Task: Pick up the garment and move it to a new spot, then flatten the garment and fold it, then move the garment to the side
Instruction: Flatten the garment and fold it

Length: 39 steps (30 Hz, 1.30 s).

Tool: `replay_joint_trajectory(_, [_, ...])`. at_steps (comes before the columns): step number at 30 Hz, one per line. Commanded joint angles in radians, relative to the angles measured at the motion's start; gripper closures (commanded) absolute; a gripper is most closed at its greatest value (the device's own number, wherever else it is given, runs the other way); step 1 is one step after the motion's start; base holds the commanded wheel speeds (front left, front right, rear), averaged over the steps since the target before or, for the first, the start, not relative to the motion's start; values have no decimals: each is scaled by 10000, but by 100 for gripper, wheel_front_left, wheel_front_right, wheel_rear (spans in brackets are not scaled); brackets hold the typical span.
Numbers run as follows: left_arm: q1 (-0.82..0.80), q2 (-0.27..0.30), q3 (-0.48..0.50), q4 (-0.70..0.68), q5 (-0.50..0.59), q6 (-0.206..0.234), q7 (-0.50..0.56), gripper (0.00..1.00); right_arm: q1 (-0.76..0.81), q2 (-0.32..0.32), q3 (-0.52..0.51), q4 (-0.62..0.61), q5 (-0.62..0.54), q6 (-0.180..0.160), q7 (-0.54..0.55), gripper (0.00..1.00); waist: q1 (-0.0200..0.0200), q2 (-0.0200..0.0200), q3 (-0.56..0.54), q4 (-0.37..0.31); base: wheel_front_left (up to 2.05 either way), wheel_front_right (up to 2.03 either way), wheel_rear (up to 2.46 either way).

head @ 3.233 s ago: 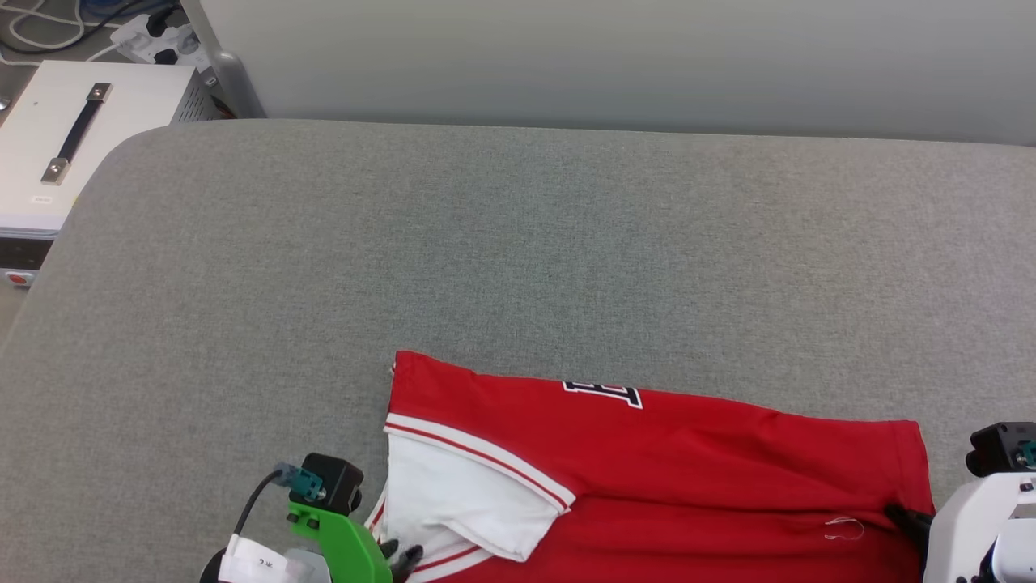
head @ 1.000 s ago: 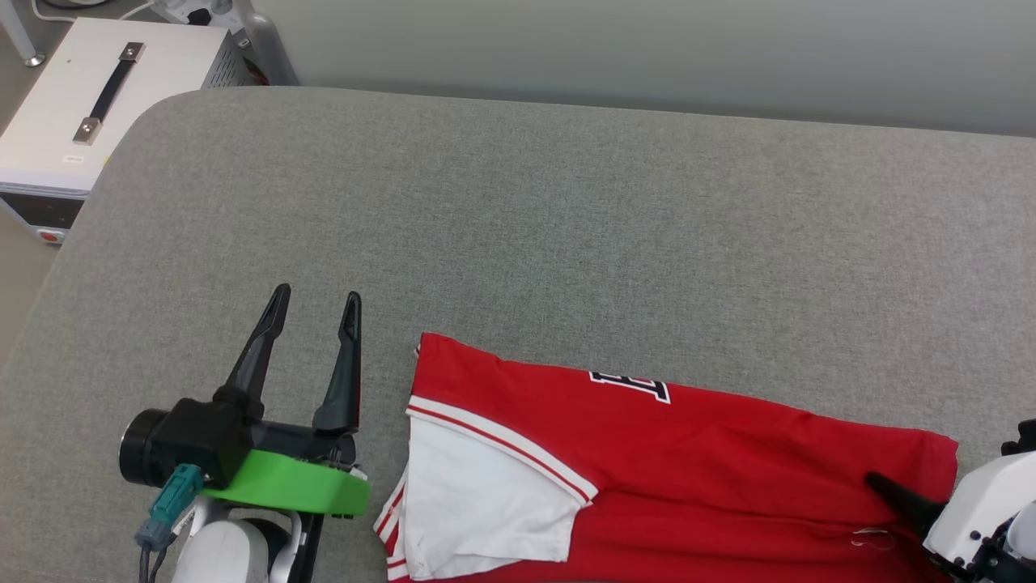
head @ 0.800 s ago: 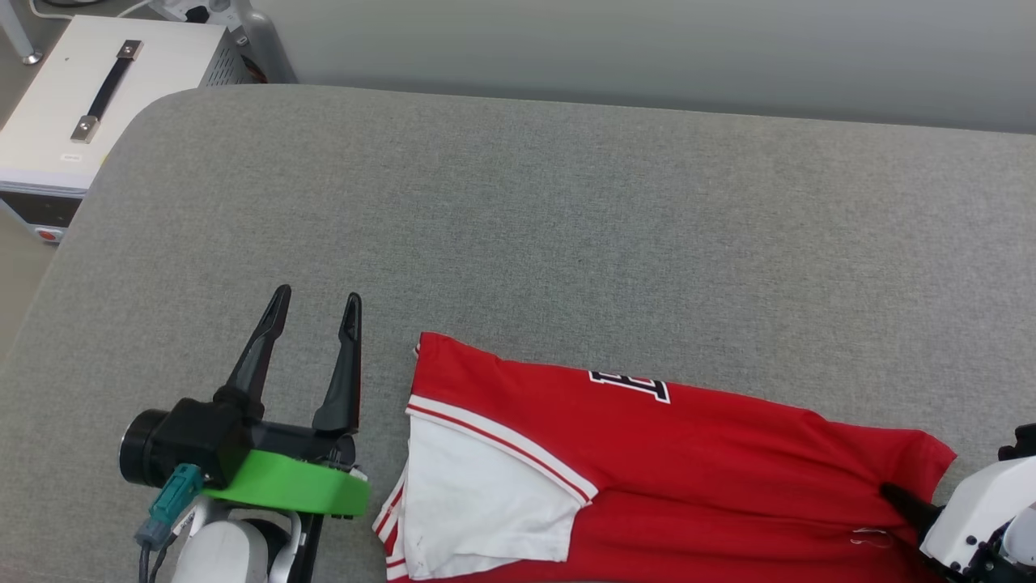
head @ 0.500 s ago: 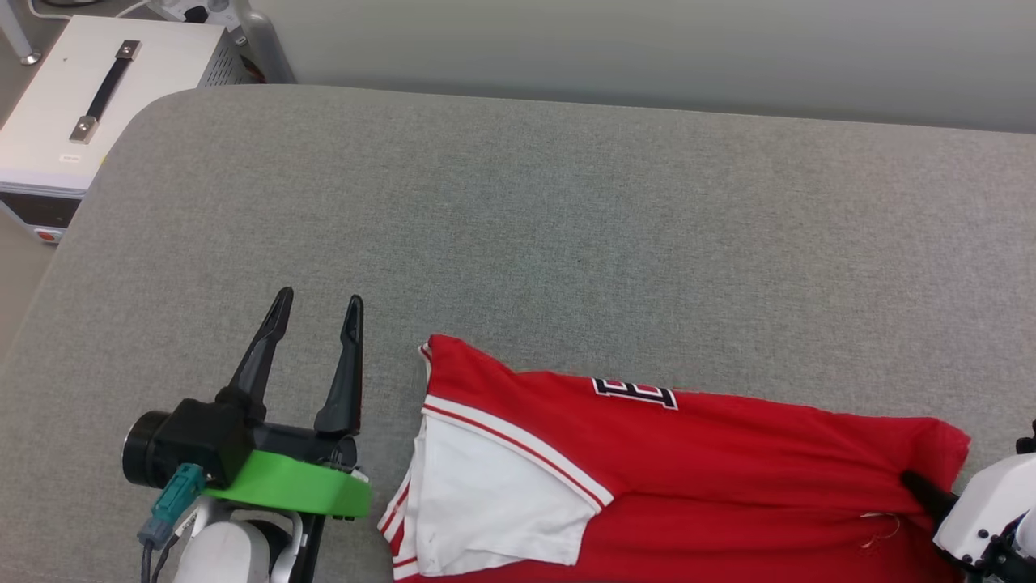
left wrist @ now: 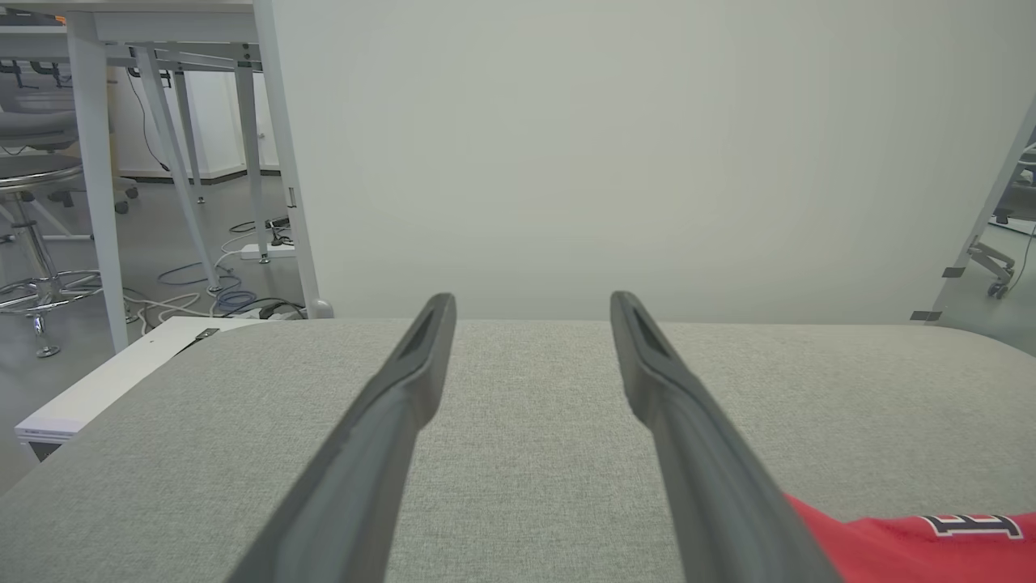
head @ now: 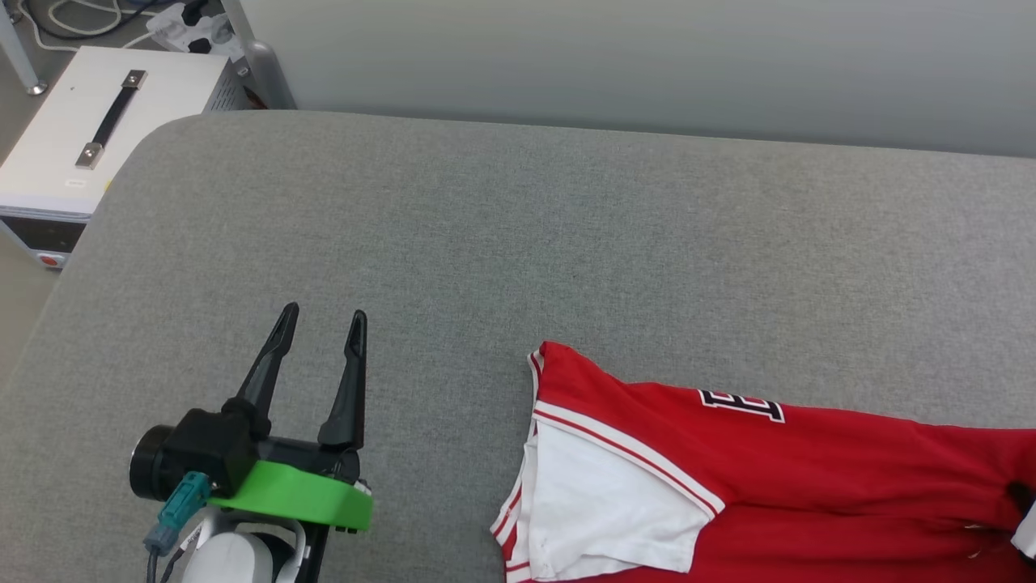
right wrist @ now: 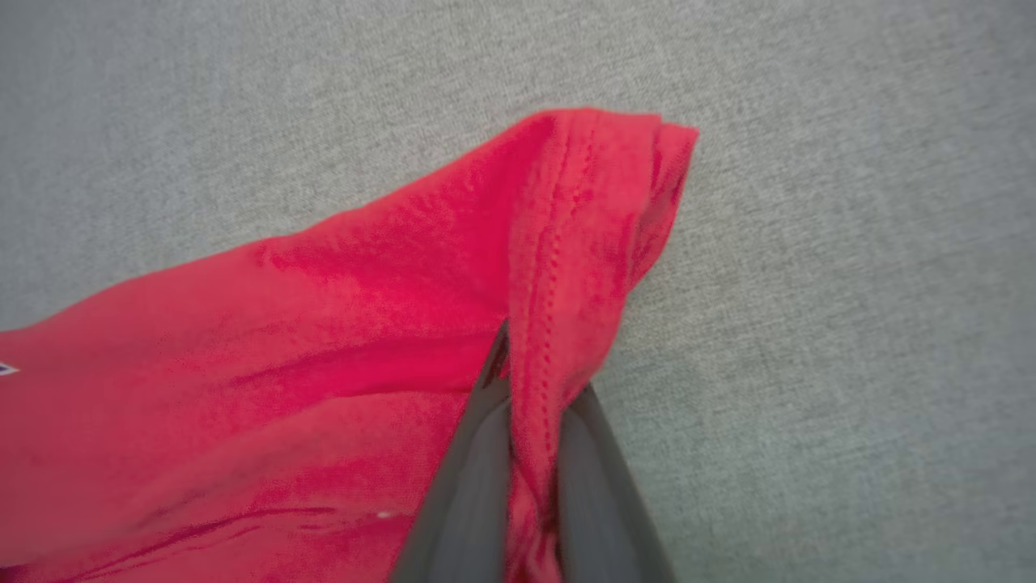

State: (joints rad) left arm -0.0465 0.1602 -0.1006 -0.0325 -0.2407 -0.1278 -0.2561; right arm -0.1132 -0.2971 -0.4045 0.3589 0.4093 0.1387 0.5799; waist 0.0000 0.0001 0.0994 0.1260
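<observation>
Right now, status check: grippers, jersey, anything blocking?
Left gripper open, beside the garment, not touching. Right gripper shut on garment hem. Nothing seen blocking on the grey surface.

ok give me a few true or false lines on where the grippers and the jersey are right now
The right gripper is shut on the hem of the garment. True.
The left gripper grips the white sleeve. False: it is open, apart from the garment, holding nothing.
The black lettering is visible. True.
The garment lies on a wooden floor. False: on a grey fabric surface.
A white box stands beyond the surface's left corner. True.
</observation>
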Motion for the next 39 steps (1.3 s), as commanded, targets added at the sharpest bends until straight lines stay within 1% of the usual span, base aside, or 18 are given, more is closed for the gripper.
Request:
replay_joint_trajectory(1, [220,4,2,13,-108,-28,-57,0,-98,98,58,-31,72,-80,56,100,0,-1,-287,-35,0,0,0])
replay_joint_trajectory(6, [328,-36,-151,74,-128,-28,-57,0,279,309,313,-492,167,-80,202,100,0,-1,-669,-15,0,0,0])
replay_joint_trajectory(11, [578,-69,-135,191,-176,-28,-57,0,907,598,808,-1293,363,-80,411,100,0,-1,-1144,-22,0,0,0])
replay_joint_trajectory(16, [805,-196,-164,173,-196,-28,-57,0,1553,802,1096,-2143,436,-80,683,100,0,-1,-1480,83,0,0,0])
replay_joint_trajectory(18, [870,-234,-116,154,-199,-28,-57,0,1782,955,1207,-2507,472,-80,876,100,0,-1,-1546,145,0,0,0])
replay_joint_trajectory(26, [1147,-391,49,130,-229,-29,-57,0,2486,1952,1459,-3864,605,-80,1510,100,0,-1,-1691,493,0,0,0])
replay_joint_trajectory(29, [1215,-412,70,130,-242,-29,-57,0,2568,2256,1647,-4156,884,-80,1623,100,0,-1,-1702,601,0,0,0])
replay_joint_trajectory(33, [1228,-388,81,132,-244,-29,-57,0,2507,2443,1893,-4343,1381,-80,1604,100,0,-1,-1679,706,0,0,0])
replay_joint_trajectory(36, [1180,-351,105,124,-263,-29,-57,0,2367,2462,2216,-4108,2374,-80,1169,100,0,-1,-1644,757,0,0,0])
replay_joint_trajectory(39, [1152,-313,90,125,-259,-29,-57,0,2165,2465,2716,-3761,3060,-80,616,100,0,-1,-1619,791,0,0,0])
